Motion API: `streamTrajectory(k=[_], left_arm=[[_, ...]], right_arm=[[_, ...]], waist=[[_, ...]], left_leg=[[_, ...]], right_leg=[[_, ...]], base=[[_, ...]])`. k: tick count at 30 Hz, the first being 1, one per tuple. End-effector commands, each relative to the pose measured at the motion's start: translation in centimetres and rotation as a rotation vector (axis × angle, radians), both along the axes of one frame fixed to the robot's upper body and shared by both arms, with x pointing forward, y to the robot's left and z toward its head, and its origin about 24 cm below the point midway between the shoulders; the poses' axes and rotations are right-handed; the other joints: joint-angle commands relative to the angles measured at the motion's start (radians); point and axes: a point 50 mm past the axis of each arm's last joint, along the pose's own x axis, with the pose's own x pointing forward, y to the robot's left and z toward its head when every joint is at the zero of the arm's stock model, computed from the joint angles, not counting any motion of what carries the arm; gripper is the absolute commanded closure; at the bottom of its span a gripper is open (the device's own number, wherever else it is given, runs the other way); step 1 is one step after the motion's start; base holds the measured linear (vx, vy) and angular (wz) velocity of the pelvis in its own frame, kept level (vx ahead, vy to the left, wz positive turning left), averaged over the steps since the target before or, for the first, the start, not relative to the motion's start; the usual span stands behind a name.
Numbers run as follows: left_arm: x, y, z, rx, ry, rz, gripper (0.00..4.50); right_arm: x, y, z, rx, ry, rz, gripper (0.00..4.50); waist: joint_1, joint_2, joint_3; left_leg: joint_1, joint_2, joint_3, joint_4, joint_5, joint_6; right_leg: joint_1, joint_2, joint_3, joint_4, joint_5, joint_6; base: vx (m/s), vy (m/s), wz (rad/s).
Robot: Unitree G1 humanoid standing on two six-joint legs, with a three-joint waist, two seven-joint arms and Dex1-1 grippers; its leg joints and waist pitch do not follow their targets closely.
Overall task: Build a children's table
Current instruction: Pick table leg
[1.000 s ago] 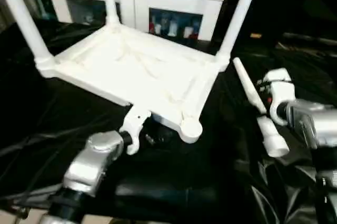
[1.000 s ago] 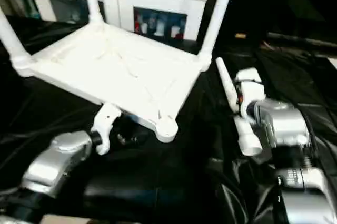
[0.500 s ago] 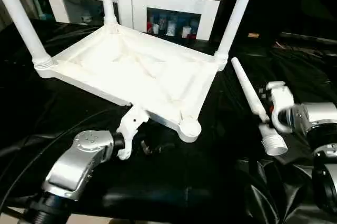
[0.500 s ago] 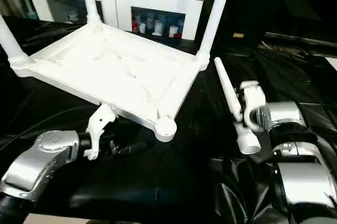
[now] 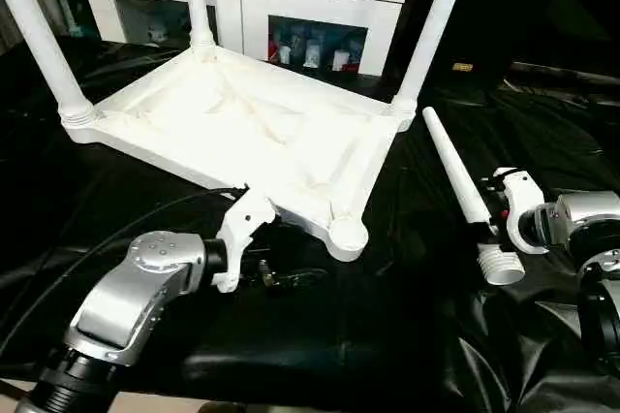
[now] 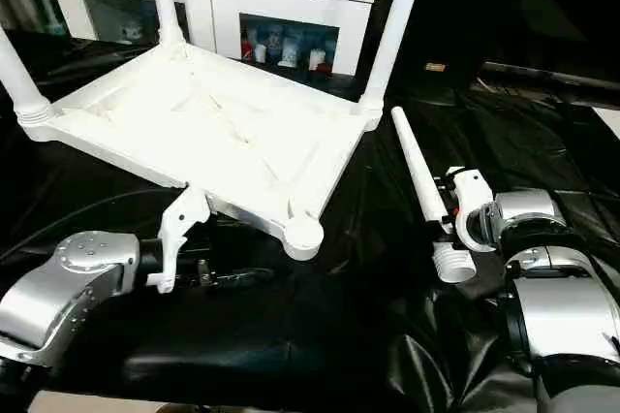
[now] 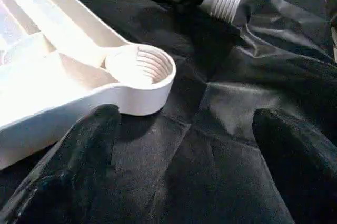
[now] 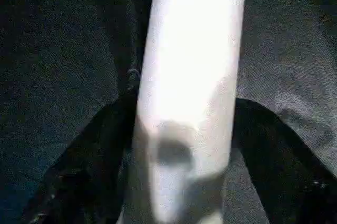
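Leg between right gripper fingers, seemingly.

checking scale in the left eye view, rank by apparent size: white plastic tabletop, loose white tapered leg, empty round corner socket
1. White plastic tabletop, largest.
2. Loose white tapered leg.
3. Empty round corner socket, smallest.

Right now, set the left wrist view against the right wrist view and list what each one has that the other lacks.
Left wrist view alone: the tabletop's empty threaded corner socket, the loose leg's threaded end and the left end effector, fingers wide apart over bare cloth. Right wrist view alone: a black finger on either side of the leg. Shared: the loose leg, the right end effector and the black cloth.
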Motion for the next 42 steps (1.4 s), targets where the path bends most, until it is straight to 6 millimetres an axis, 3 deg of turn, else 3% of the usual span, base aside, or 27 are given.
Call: streamTrajectory(k=[1,13,16,17,18,19,20,21,23,26,28,29,30,33,35,36,37,40,41,42], left_arm=[[0.1,-0.2,0.3,-0.005,-0.012,-0.02,0.0],[0.1,-0.7,0.5,-0.017,-0.023,-0.001,0.0],[1.1,-0.9,1.1,-0.033,-0.046,0.088,0.0],[1.4,-0.8,1.1,-0.031,-0.053,0.118,0.0],[2.7,-0.7,1.3,-0.042,-0.087,0.246,0.0],[3.2,-0.6,1.4,-0.047,-0.1,0.295,0.0],[3.6,-0.5,1.5,-0.044,-0.115,0.339,0.0],[3.9,-0.3,1.4,-0.033,-0.121,0.382,0.0],[4.2,0.0,1.4,-0.034,-0.121,0.427,0.0],[4.6,0.1,1.4,-0.058,-0.124,0.47,0.0],[5.7,0.0,2.0,-0.133,-0.1,0.557,0.0],[5.7,0.0,2.0,-0.133,-0.1,0.557,0.0],[6.0,-0.2,2.3,-0.17,-0.085,0.571,0.0],[6.1,-1.6,3.4,-0.289,-0.024,0.513,0.0],[6.0,-2.5,4.3,-0.368,0.003,0.46,0.0],[5.6,-3.7,5.8,-0.51,0.047,0.349,0.0],[5.6,-3.8,6.0,-0.525,0.051,0.336,0.0],[5.7,-4.6,7.3,-0.601,0.08,0.275,0.0],[5.7,-4.6,7.3,-0.601,0.08,0.275,0.0],[6.1,-5.4,8.6,-0.655,0.104,0.234,0.0]], right_arm=[[-0.3,-0.7,0.1,-0.024,0.023,-0.007,1.37],[-0.5,-0.9,-0.3,-0.007,0.009,-0.052,2.5],[0.2,-1.0,0.4,0.015,-0.056,-0.107,2.59],[0.3,-1.0,0.6,0.022,-0.07,-0.12,2.6],[0.7,-0.9,1.1,0.059,-0.121,-0.166,2.6],[0.9,-0.9,1.3,0.075,-0.143,-0.183,2.61],[1.0,-0.9,1.5,0.096,-0.159,-0.201,2.61],[1.1,-0.9,1.7,0.114,-0.177,-0.212,2.62],[1.3,-1.1,2.1,0.133,-0.211,-0.229,2.62],[1.2,-1.3,2.4,0.149,-0.23,-0.257,2.62],[1.5,-1.0,4.1,0.279,-0.446,-0.252,2.62],[1.5,-1.0,4.1,0.279,-0.446,-0.252,2.62],[1.3,-0.6,4.8,0.344,-0.54,-0.234,2.62],[-0.2,1.2,6.4,0.541,-0.809,-0.089,2.62],[-0.9,1.5,7.0,0.621,-0.91,-0.062,2.62],[-1.7,1.7,7.7,0.763,-1.016,-0.092,2.62],[-1.8,1.7,7.7,0.778,-1.026,-0.096,2.62],[-3.1,2.8,8.9,0.955,-1.097,-0.045,2.63],[-3.1,2.8,8.9,0.955,-1.097,-0.045,2.63],[-4.7,5.3,9.8,1.105,-1.091,0.138,2.63]], waist=[[-0.001,0.004,-0.068],[-0.003,0.004,-0.066],[-0.004,-0.001,-0.066],[-0.002,0.004,-0.065],[-0.005,0.0,-0.066],[-0.003,0.004,-0.066],[-0.005,0.0,-0.067],[-0.003,0.009,-0.068],[-0.004,0.0,-0.071],[-0.002,0.004,-0.077],[0.007,0.008,-0.075],[0.007,0.008,-0.075],[0.013,0.001,-0.077],[0.025,-0.005,-0.074],[0.027,-0.002,-0.074],[0.029,-0.013,-0.07],[0.035,-0.006,-0.07],[0.035,-0.008,-0.066],[0.039,-0.003,-0.064],[0.038,-0.001,-0.063]], left_leg=[[0.022,0.011,0.002,-0.061,-0.215,-0.031],[0.022,0.012,-0.001,-0.063,-0.261,-0.041],[0.023,0.01,-0.002,-0.062,-0.272,-0.043],[0.023,0.01,-0.004,-0.063,-0.279,-0.045],[0.021,0.009,-0.003,-0.062,-0.284,-0.044],[0.023,0.007,-0.003,-0.061,-0.284,-0.044],[0.022,0.007,-0.003,-0.061,-0.281,-0.04],[0.021,0.007,-0.005,-0.061,-0.272,-0.038],[0.015,0.004,-0.006,-0.059,-0.24,-0.026],[0.016,0.003,-0.004,-0.054,-0.182,-0.009],[0.016,0.004,-0.002,-0.054,-0.154,0.011],[0.016,0.004,-0.002,-0.054,-0.154,0.011],[0.015,0.002,-0.002,-0.053,-0.123,0.036],[0.02,0.01,0.0,-0.055,-0.158,0.061],[0.022,0.012,-0.003,-0.057,-0.167,0.06],[0.02,0.011,0.001,-0.059,-0.189,0.051],[0.023,0.012,-0.003,-0.061,-0.202,0.046],[0.022,0.012,-0.004,-0.065,-0.222,0.031],[0.026,0.01,-0.002,-0.066,-0.232,0.026],[0.022,0.008,-0.005,-0.068,-0.238,0.027]], right_leg=[[0.033,-0.017,0.009,-0.06,-0.151,-0.232],[0.03,-0.02,0.009,-0.064,-0.206,-0.225],[0.028,-0.02,0.009,-0.064,-0.21,-0.224],[0.029,-0.021,0.009,-0.064,-0.214,-0.222],[0.03,-0.019,0.01,-0.066,-0.215,-0.217],[0.03,-0.018,0.01,-0.067,-0.205,-0.212],[0.032,-0.019,0.01,-0.068,-0.203,-0.209],[0.034,-0.019,0.009,-0.067,-0.19,-0.204],[0.039,-0.019,0.007,-0.063,-0.168,-0.201],[0.04,-0.017,0.007,-0.056,-0.096,-0.218],[0.043,-0.017,0.01,-0.054,-0.027,-0.225],[0.043,-0.017,0.01,-0.054,-0.027,-0.225],[0.047,-0.015,0.009,-0.051,0.029,-0.229],[0.041,-0.023,0.009,-0.056,-0.022,-0.237],[0.039,-0.023,0.007,-0.058,-0.055,-0.24],[0.037,-0.028,0.009,-0.063,-0.11,-0.241],[0.033,-0.03,0.008,-0.064,-0.142,-0.241],[0.031,-0.025,0.006,-0.069,-0.177,-0.222],[0.029,-0.023,0.009,-0.074,-0.191,-0.203],[0.032,-0.023,0.009,-0.075,-0.2,-0.187]], base=[[0.0,0.0,0.0],[0.0,0.0,0.0],[0.0,0.0,0.0],[0.0,0.0,0.0],[0.0,0.0,0.0],[0.0,0.0,0.0],[0.0,0.0,0.0],[0.0,0.0,0.0],[0.0,0.0,0.0],[0.0,0.0,0.0],[0.0,0.0,0.0],[0.0,0.0,0.0],[0.0,0.0,0.0],[0.0,0.0,0.0],[0.0,0.0,0.0],[0.0,0.0,0.0],[0.0,0.0,0.0],[0.0,0.0,0.0],[0.0,0.0,0.0],[0.0,0.0,0.0]])
